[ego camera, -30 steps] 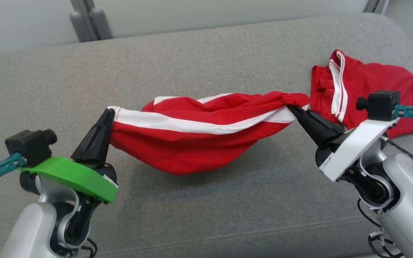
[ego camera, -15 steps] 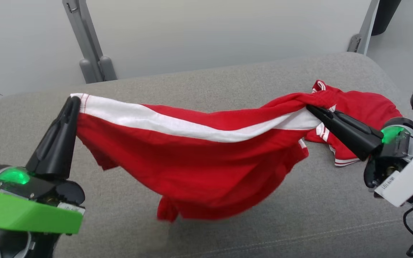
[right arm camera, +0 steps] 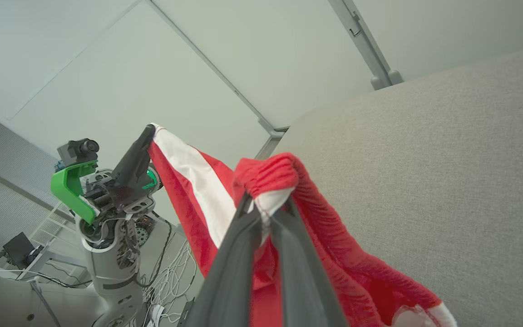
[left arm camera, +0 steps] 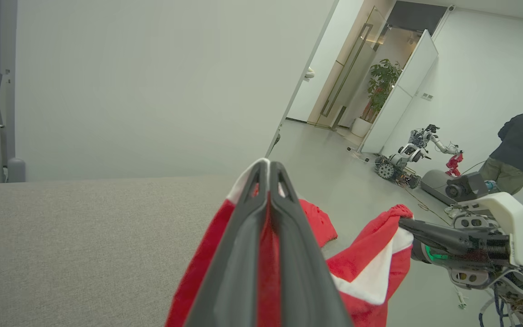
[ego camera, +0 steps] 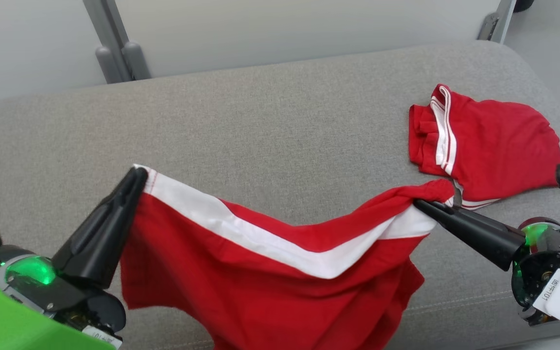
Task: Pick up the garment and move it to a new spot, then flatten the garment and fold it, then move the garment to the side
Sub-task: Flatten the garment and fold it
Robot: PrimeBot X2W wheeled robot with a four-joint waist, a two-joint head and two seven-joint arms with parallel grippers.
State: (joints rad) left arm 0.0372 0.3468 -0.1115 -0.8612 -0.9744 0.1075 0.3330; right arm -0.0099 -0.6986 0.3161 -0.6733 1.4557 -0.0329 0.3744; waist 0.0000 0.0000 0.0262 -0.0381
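Observation:
A red garment (ego camera: 270, 272) with a broad white band hangs in the air between my two grippers, above the near edge of the grey cushion (ego camera: 270, 126). My left gripper (ego camera: 136, 176) is shut on its left white corner. My right gripper (ego camera: 418, 204) is shut on its bunched right corner. The cloth sags in the middle and its lower part runs off the bottom of the head view. In the left wrist view the closed fingers (left arm camera: 268, 170) pinch red and white cloth. In the right wrist view my right gripper (right arm camera: 266, 206) clamps a gathered wad of the garment (right arm camera: 266, 181).
A second red garment (ego camera: 484, 141) with thin white stripes lies folded at the cushion's right end. Grey posts (ego camera: 114, 53) and a pale wall stand behind the cushion. In the left wrist view a person (left arm camera: 520, 150) and another robot (left arm camera: 407, 154) are far across the room.
The garment is lifted clear of the other red garment and hangs nearer me, lower in the head view; both grippers stay shut on its corners. The head camera has shifted too.

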